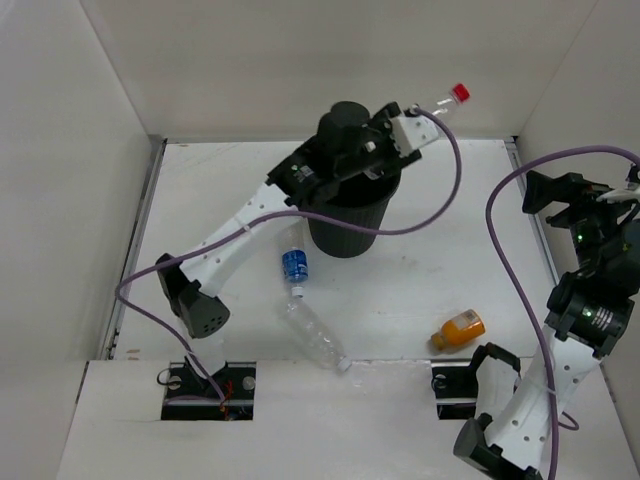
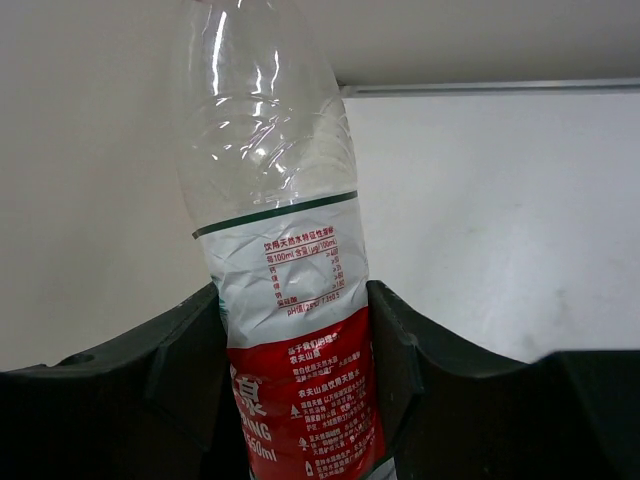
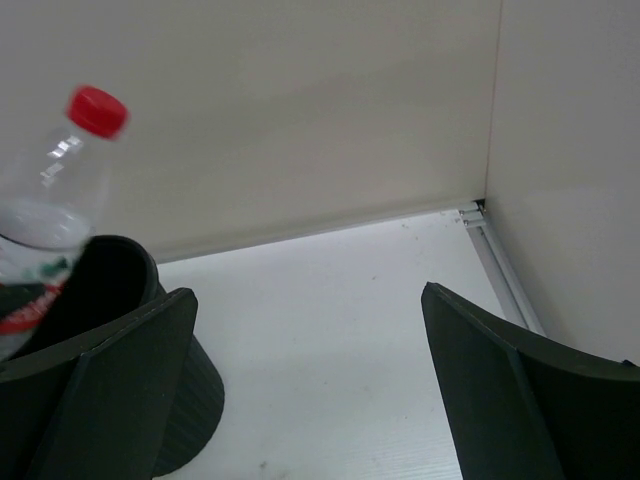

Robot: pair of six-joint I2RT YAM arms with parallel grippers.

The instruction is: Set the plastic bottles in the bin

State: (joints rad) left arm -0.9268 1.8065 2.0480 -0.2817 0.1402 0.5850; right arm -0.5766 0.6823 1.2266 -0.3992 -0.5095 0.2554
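My left gripper (image 1: 408, 127) is shut on the clear bottle with the red label and red cap (image 1: 447, 100), held high over the far right rim of the black bin (image 1: 345, 228). In the left wrist view both fingers (image 2: 395, 340) press on its label (image 2: 290, 300). The blue-label bottle (image 1: 294, 263) lies just in front of the bin. The clear unlabelled bottle (image 1: 314, 336) lies nearer to me. The orange bottle (image 1: 459, 329) lies at the front right. My right gripper (image 1: 562, 195) is open and empty (image 3: 308, 292), raised at the right; its view shows the held bottle (image 3: 50, 190) and the bin (image 3: 200, 390).
White walls close in the table at the back and on both sides. A metal strip (image 1: 527, 190) runs along the right wall's foot. My left arm (image 1: 250, 225) reaches across the bin's top and hides its opening. Purple cables (image 1: 450, 190) loop over the table.
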